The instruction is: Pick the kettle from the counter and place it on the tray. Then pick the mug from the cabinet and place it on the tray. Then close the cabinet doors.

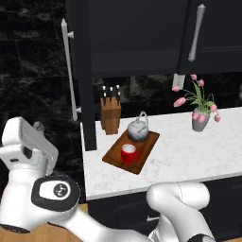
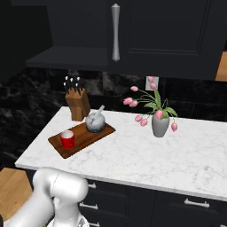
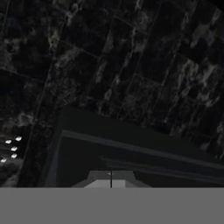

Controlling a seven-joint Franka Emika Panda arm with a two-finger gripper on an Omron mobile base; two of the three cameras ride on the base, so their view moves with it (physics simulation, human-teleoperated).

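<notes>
Bare counter (image 1: 189, 156) right of tray (image 1: 115, 156); knife block (image 1: 110, 116) and vase (image 1: 200, 119) crowd the back.

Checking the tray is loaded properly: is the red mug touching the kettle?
Apart. In the left base view, a strip of bare tray shows between the mug and the kettle; the right base view agrees.

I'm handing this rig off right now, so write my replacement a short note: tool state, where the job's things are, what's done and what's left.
Tool: shut, holding nothing, close against a dark panel in the hand view.
Kettle: on the tray, at its far end. Done.
Mug: on the tray's near end, upright. Done.
Tray sits on the counter beside the knife block; flower vase stands further right.
Cabinet doors: left door is swung open, edge-on to the base; right door looks closed.
Left to do: push the left door shut.
</notes>
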